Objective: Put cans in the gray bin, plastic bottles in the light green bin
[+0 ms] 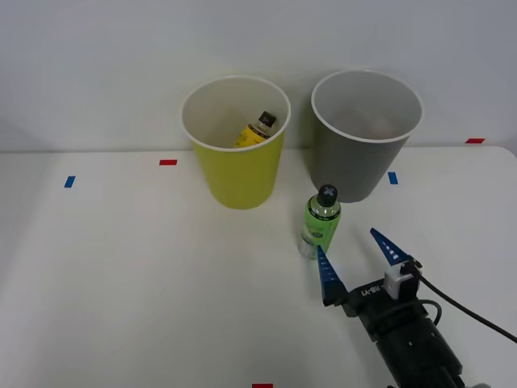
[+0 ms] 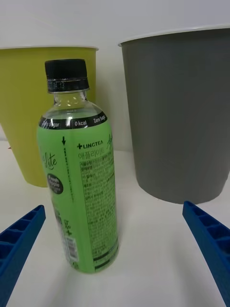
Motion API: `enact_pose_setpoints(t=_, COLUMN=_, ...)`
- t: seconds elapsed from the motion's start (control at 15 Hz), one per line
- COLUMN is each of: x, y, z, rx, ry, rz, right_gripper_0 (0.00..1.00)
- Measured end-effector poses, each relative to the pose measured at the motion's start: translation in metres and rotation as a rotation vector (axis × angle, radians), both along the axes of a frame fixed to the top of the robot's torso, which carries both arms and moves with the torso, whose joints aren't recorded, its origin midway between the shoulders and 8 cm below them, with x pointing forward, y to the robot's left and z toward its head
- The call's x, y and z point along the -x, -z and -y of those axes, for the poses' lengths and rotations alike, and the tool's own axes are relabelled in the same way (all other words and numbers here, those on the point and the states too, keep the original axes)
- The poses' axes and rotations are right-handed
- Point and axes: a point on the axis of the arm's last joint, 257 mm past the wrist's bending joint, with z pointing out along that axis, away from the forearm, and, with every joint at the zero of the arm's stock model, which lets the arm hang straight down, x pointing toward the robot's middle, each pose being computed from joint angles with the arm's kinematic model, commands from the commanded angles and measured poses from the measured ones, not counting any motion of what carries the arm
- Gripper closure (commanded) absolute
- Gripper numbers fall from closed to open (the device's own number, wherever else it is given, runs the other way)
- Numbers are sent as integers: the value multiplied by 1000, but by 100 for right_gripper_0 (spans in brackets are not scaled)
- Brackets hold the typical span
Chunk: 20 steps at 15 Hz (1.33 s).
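1. Small clear plastic bottle with bright green label and black cap [image 1: 321,224] stands upright on the table, just in front of the gap between the two bins, nearer the gray one. Wrist view shows it [image 2: 79,177] between the fingers, off toward one side, touching neither.
2. Right gripper [image 1: 355,260]: blue ribbed fingers spread wide, holding nothing; the near fingertip sits just beside the bottle base.
3. Round tapered yellow-green plastic bin with white inside [image 1: 239,174] holds a yellow-labelled, black-capped bottle [image 1: 257,129], lying tilted against the wall.
4. Round tapered dark-gray plastic bin with white inside [image 1: 356,166]: contents cannot be made out from here.
5. Progress, judged: one bottle binned; green-label bottle left to grasp and move to the lime bin.
6. White table [image 1: 121,275] carries small red and blue tape marks; plain pale wall behind.
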Motion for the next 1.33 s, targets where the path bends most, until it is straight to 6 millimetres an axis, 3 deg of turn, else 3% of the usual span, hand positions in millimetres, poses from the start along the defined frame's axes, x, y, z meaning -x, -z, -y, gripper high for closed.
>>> enact_pose_setpoints(t=0.47, x=-28, y=-15, z=-43, rx=42, ry=-68, rz=-2, right_gripper_0=0)
enact_pose_setpoints(t=0.87, x=-51, y=-21, z=-50, rx=81, ry=-56, rz=-23, right_gripper_0=0)
enact_pose_setpoints(t=1.33, x=-55, y=-21, z=-51, rx=76, ry=-51, rz=-39, right_gripper_0=0)
